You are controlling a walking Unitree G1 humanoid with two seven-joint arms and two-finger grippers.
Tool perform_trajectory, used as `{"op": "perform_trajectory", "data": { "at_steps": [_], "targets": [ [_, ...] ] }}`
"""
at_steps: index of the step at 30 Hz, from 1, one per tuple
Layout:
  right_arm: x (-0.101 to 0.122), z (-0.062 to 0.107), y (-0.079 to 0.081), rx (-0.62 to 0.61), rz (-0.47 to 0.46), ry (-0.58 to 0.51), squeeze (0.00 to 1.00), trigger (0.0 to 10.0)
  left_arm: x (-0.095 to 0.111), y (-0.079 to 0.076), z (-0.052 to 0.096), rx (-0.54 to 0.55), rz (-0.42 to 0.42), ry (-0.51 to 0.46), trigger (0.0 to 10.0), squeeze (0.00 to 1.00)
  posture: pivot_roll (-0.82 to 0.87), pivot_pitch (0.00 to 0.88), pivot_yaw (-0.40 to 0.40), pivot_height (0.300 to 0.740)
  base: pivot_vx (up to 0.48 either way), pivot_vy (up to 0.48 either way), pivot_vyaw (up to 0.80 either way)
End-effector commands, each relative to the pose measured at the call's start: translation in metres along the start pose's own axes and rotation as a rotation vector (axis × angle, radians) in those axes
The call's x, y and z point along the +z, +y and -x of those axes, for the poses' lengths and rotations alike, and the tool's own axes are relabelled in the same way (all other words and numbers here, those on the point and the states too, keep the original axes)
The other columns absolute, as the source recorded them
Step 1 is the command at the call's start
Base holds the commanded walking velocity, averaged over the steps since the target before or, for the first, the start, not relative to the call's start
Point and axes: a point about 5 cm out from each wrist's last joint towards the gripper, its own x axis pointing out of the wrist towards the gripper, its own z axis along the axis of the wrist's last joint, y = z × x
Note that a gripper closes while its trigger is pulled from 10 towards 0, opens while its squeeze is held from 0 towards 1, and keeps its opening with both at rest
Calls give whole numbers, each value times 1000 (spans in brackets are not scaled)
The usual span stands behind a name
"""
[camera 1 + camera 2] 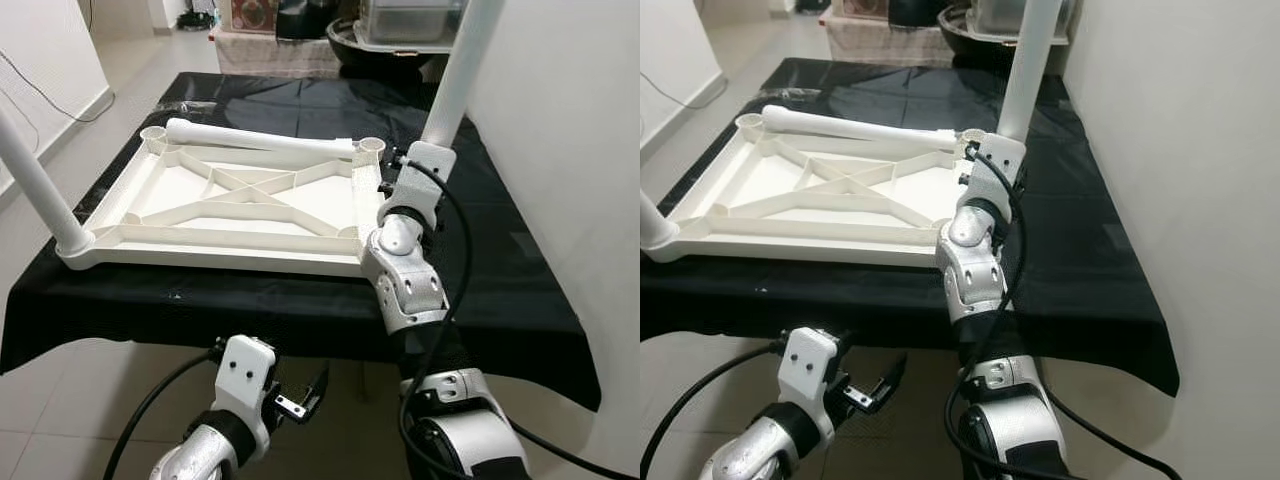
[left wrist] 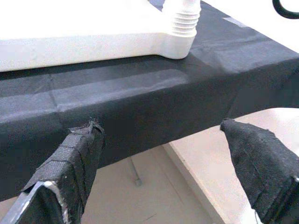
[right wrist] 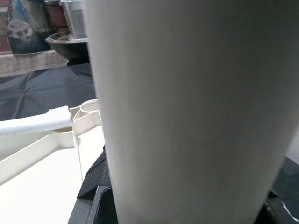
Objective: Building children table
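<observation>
You have the white tabletop (image 1: 220,200) lying upside down on the black cloth (image 1: 500,270), ribbed underside up, so that its corner sockets face upward to receive legs. One leg (image 1: 35,185) already stands in the near-left corner, at about 9 o'clock in the head view. A loose leg (image 1: 260,140) lies across the far edge at about 12 o'clock, resting on the frame between the two far sockets; judge it to be staged there for a later fitting.

The right gripper (image 1: 410,165) is raised at the right side of the tabletop, at about 1 o'clock, and an upright leg (image 1: 455,70) rises from it. In the right wrist view this leg (image 3: 187,112) stands directly ahead and very close. The fingers are hidden, so you cannot tell how far they are closed or whether they clamp the leg. The empty far-right socket (image 3: 88,108) sits just beside the leg, but the leg seems held upright for threading into the near-right socket.

The left gripper (image 1: 300,398) hangs low at about 6 o'clock, below the table's front edge, fingers spread wide and holding nothing. Its wrist view shows the two wrapped fingertips (image 2: 79,154) apart, facing the cloth's overhang and the threaded base (image 2: 184,21) of the leg at the near-right corner.

No brand, label or legible writing can be read.
</observation>
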Motion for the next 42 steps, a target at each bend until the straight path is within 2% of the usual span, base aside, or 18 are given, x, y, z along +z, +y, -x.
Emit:
{"op": "perform_trajectory", "data": {
  "at_steps": [1,7,12,14,26,27,29,30,31,32,42],
  "targets": [
    [-56,4,-8,-26,62,256,0,10000,0,-2,3,-4,-9,8,10000,0,82,156,-45,740,0,0,0],
    [-61,5,-4,4,71,278,0,10000,1,-3,4,-6,-7,8,10000,0,85,159,-48,740,0,0,0],
    [-38,0,3,48,79,170,0,10000,0,-3,3,-8,-6,8,10000,0,76,155,-46,740,0,0,0],
    [-37,-1,4,55,76,166,0,10000,0,-3,3,-8,-6,8,10000,0,73,152,-45,740,0,0,0],
    [-39,-2,5,47,74,164,0,10000,0,-2,2,-5,-7,8,10000,0,74,152,-46,740,0,0,0],
    [-39,-2,5,55,69,166,1000,10000,0,-2,2,-6,-7,8,10000,0,74,151,-46,740,0,0,0],
    [-39,-2,5,56,72,158,1000,10000,0,-2,2,-6,-6,9,10000,0,74,151,-47,740,0,0,0],
    [-38,-2,5,55,73,149,957,10000,-1,-2,2,-6,-6,9,10000,0,74,149,-47,740,0,0,0],
    [-37,-2,5,54,71,144,106,10000,-1,-2,2,-6,-6,10,10000,0,74,149,-47,740,0,0,0],
    [-37,-2,5,56,66,142,0,10000,-1,-3,2,-5,-6,10,10000,0,74,148,-48,740,0,0,0],
    [-26,1,9,84,24,98,0,10000,-2,-3,2,-6,-4,13,10000,0,73,141,-46,740,0,0,0]
  ]
}}
